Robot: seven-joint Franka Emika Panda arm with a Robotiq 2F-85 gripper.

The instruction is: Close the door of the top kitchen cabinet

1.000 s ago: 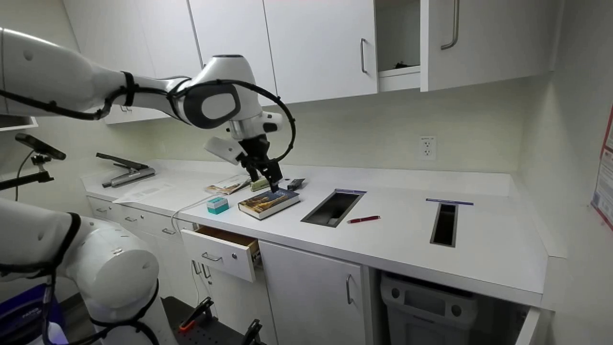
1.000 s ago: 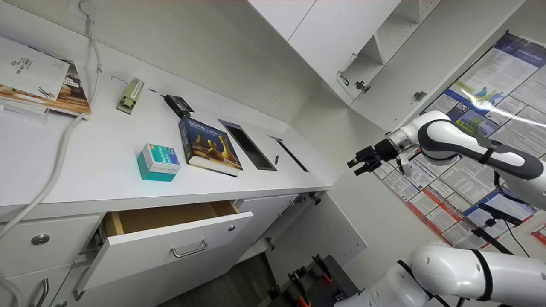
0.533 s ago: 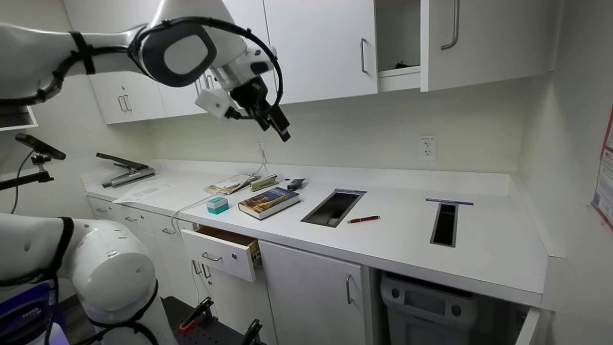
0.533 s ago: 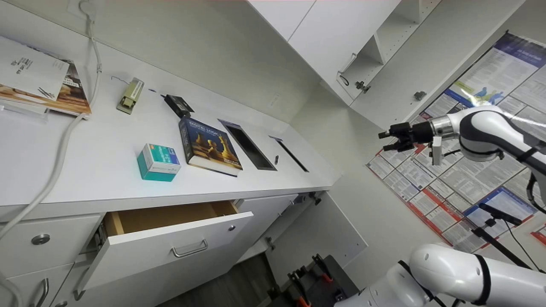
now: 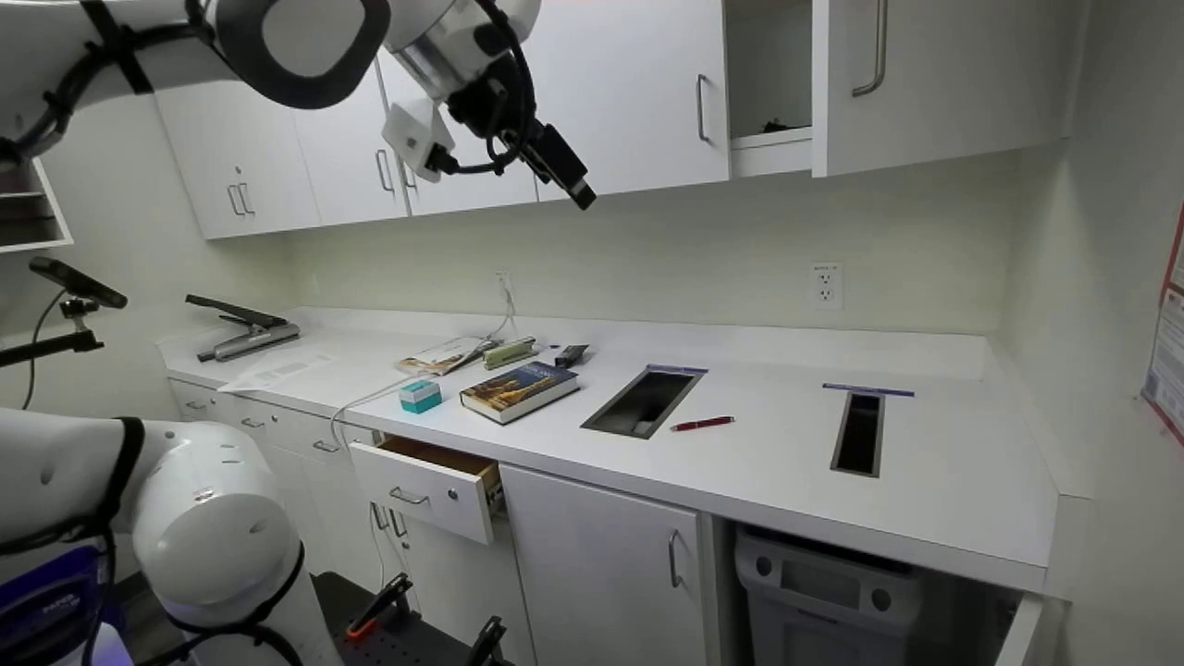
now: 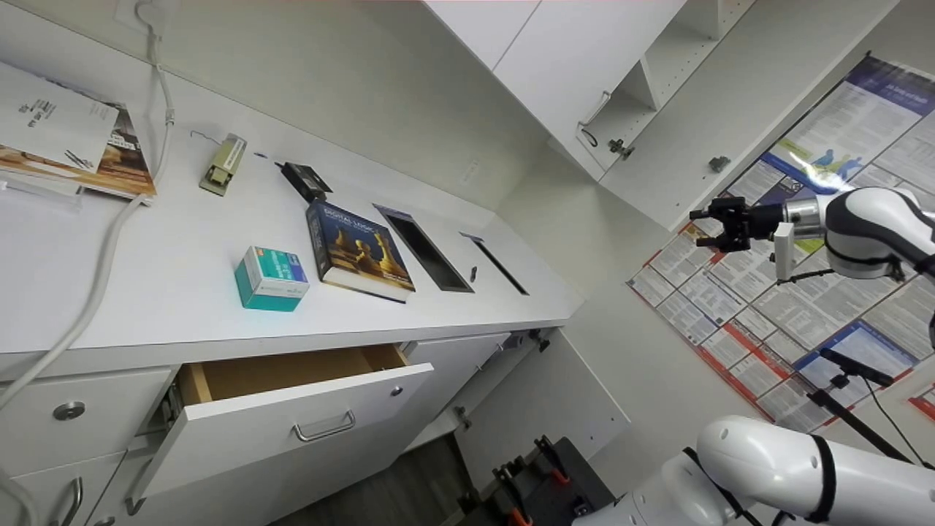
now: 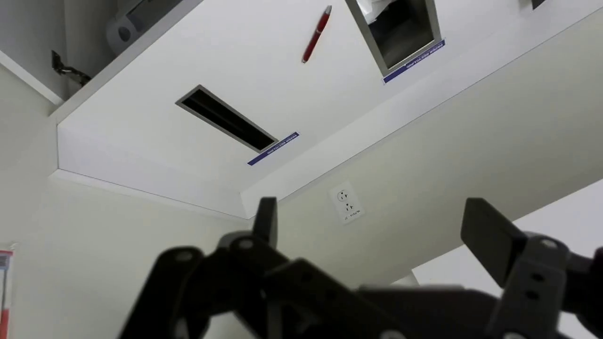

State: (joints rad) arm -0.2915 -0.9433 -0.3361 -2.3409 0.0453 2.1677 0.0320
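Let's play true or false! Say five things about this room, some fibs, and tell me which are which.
A white flat-panel upper cabinet door with a silver bar handle stands open. True.
The black two-fingered tool grips that silver bar handle. False: the tool is open, away from the handle.
A slim red pen lies on the flat white countertop. True.
Every white-fronted drawer under the countertop is shut. False: one white-fronted drawer is pulled out.
The small teal-and-white carton sits on the thick blue hardback book. False: the carton stands beside the book, apart.
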